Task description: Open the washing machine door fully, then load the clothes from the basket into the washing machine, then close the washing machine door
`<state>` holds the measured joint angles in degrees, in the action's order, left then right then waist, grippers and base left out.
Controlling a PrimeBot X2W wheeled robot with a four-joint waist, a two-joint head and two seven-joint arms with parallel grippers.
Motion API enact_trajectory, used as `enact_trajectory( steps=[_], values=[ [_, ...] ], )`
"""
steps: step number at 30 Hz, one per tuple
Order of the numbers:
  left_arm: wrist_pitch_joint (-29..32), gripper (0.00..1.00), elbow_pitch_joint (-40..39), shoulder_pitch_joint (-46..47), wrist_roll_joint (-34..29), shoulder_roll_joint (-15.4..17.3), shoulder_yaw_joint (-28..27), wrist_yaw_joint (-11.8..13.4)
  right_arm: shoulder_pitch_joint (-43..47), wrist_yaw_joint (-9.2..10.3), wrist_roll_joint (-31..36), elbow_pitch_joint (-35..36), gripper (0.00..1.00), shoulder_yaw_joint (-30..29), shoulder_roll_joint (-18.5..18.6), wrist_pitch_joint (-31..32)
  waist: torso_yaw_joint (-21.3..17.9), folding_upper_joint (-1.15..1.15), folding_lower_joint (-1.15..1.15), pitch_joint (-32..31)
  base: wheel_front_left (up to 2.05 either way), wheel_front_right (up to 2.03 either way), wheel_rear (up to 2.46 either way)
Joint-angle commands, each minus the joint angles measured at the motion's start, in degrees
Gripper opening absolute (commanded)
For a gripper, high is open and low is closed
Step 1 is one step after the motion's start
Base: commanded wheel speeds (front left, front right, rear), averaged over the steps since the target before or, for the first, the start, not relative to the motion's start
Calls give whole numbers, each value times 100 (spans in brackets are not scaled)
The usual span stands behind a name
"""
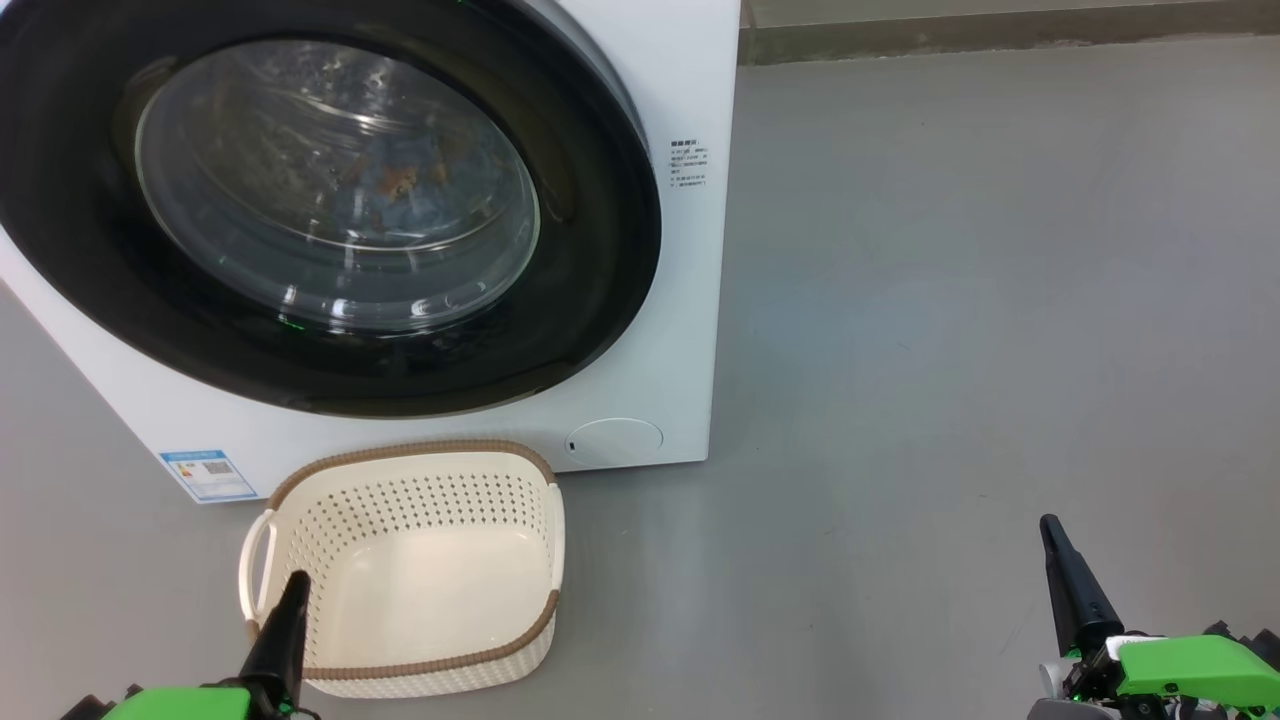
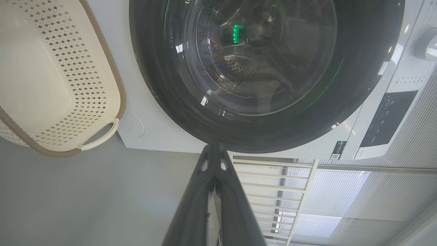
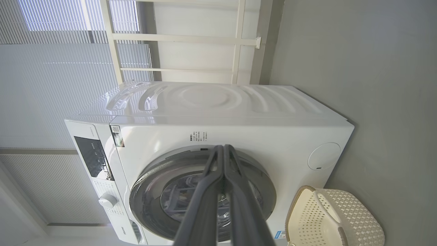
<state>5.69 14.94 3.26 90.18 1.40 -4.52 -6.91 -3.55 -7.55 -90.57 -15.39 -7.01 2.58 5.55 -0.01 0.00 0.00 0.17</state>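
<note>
The washing machine stands ahead on the left, white, with its black-rimmed door shut against the front. Through the glass I make out blue and orange-brown clothes inside the drum. On the floor before it sits the cream basket, with nothing in it. My left gripper is shut and empty, its tip over the basket's near left rim. Far to the right, well above bare floor, my right gripper is shut and empty. In the right wrist view the whole washing machine, its door and the basket appear.
Grey floor spreads to the right of the machine. A low wall base runs along the far edge. The machine's round filter cap and blue label sticker sit low on its front. White window rails stand beyond the machine.
</note>
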Motion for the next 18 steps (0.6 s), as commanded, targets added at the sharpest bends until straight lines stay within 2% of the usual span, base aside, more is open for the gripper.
enact_trajectory(
  steps=[1, 18],
  values=[
    [79, 0, -87, 293, 200, 148, -198, -58, -260, 6, -190, 138, 0, 86, 60, 64, 1, 0, 0, 0, 0, 0, 0],
    [79, 0, -88, 293, 200, 148, -198, -58, -261, 6, -182, 138, 0, 77, 53, 71, 1, 0, 0, 0, 0, 0, 0]
  ],
)
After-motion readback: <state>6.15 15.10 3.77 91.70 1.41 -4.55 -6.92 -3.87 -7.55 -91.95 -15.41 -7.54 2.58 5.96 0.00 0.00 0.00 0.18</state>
